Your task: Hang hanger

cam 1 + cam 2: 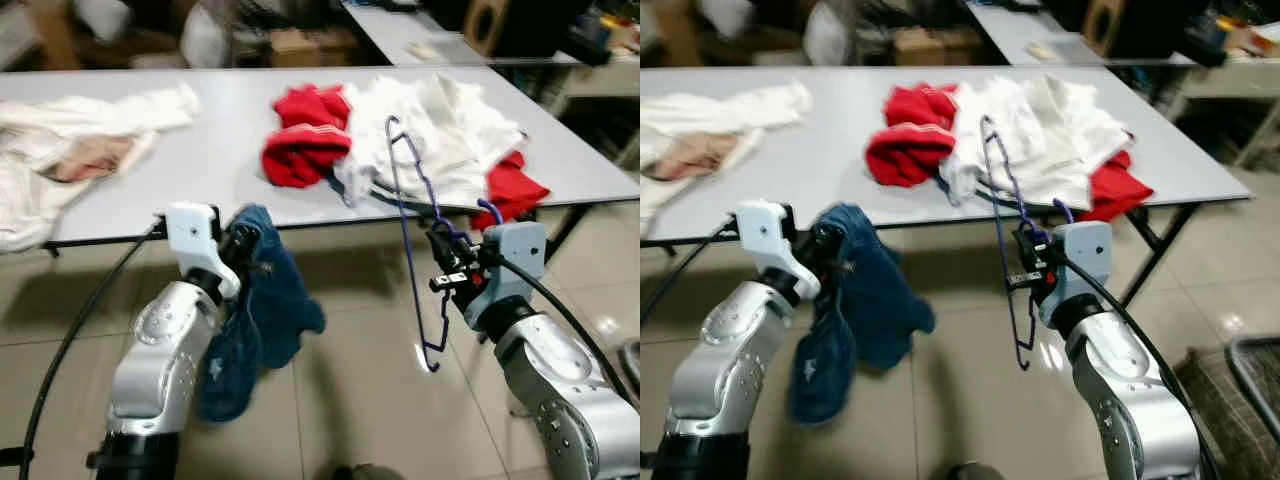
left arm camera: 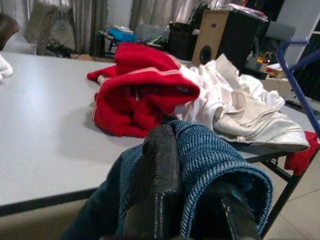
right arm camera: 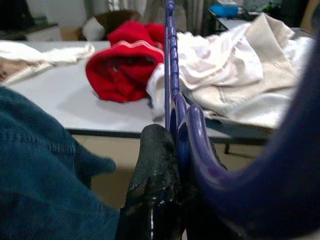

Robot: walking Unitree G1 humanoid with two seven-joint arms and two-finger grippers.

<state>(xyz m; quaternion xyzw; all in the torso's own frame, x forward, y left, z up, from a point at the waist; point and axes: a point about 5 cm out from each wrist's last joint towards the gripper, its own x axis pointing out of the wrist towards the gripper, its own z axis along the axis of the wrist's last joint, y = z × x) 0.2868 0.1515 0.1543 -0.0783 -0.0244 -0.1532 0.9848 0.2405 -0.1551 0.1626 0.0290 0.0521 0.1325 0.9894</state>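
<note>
Right gripper (image 1: 446, 268) pinched the purple hanger (image 1: 412, 262) near its hook — thin, stiff, probably light and slippery — while left gripper (image 1: 243, 243) clamped limp blue garment (image 1: 255, 320).

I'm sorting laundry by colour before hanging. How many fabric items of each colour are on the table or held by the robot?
Red: 2, the red hoodie and a red piece under the white pile
White or cream: at least 3, a white and a beige garment in the pile and the cream garment
Blue: 1, the blue garment held by the left gripper
Total: at least 6
</note>
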